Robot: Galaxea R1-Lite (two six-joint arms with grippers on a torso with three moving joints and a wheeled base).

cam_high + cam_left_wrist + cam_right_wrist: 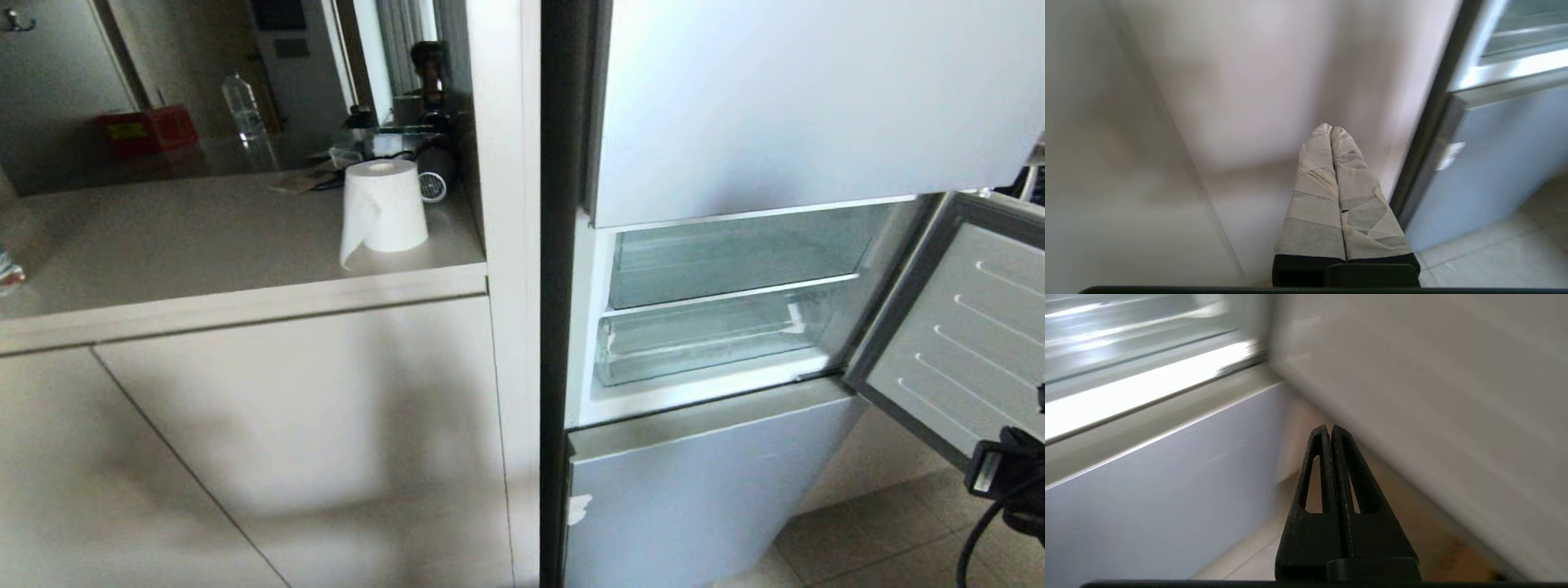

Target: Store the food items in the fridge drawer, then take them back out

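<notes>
The middle fridge door (963, 327) stands swung open to the robot's right, and inside the lit compartment sit two clear bins, one above the other. The lower one, the fridge drawer (702, 347), is pushed fully in behind its thick clear lip; the upper clear bin (735, 257) sits just above it. As far as I can see through the plastic, both look empty. I see neither fruit anywhere, not in the drawer, not on the table (204, 237) to the left, where only a paper towel roll (382, 208) and some clutter at the back stand.

The right gripper (1329, 430) hangs low, near the frosted bottom fridge front (702, 490) and just beside the open door, its black jaws clenched tight on nothing. In the head view only a bit of the right arm shows at the lower right edge. The left gripper (1331, 130), its fingers wrapped in pale tape, is also pressed shut and empty, pointing at the cabinet front (286, 425) beside the fridge.

I judge this to be the step between opening the door and pulling the drawer out. The next move calls for raising the right gripper to the drawer's front lip, parting the jaws enough to hook or pinch it, and drawing it straight out without knocking the door. The fruits will have to be found first.
</notes>
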